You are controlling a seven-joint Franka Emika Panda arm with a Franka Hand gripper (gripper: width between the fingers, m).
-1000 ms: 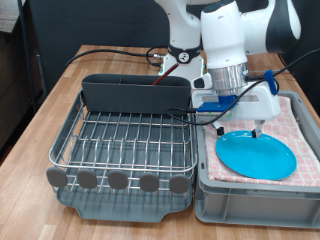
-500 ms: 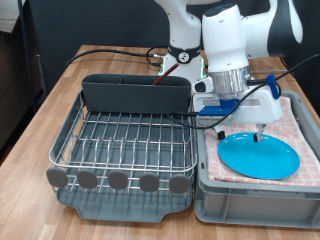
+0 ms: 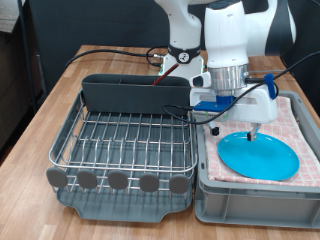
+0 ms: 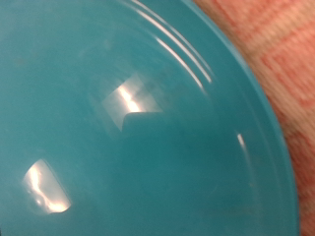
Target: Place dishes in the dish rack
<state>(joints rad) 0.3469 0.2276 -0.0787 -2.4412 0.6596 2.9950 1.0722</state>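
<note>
centrally in the exterior view, the white robot arm point(image 3: 232, 40) reaches down over the lighter grey bin point(image 3: 255, 190), which stands at the exterior view's right on a wooden table point(image 3: 40, 110). the gripper point(image 3: 250, 128) hangs just above the far edge of the round bright-blue plate point(image 3: 258, 154); its fingers stand wide apart below the blue and white wrist hardware, one at the plate's far edge and the other over the cloth beside it, though whether they touch the plate cannot be told. nothing is seen between the fingers.

the plate lies flat on the pink checked cloth point(image 3: 300, 125) that lines the bin. in the wrist view the plate point(image 4: 128, 118) fills nearly the whole picture, its glossy surface carrying bright reflections and its raised rim curving across one corner, with the cloth point(image 4: 266, 44) showing beyond that rim. the gripper's fingers do not show in this view.

the dish rack point(image 3: 125, 150) stands just beside the bin, at the exterior view's left of it: a silver wire grid set in a dark grey tray, with a row of rounded grey tabs along its near edge. its tall grey utensil holder point(image 3: 135, 93) runs along the far side. no dish shows on the wire grid. black cables point(image 3: 110, 52) trail across the table behind the rack.
</note>
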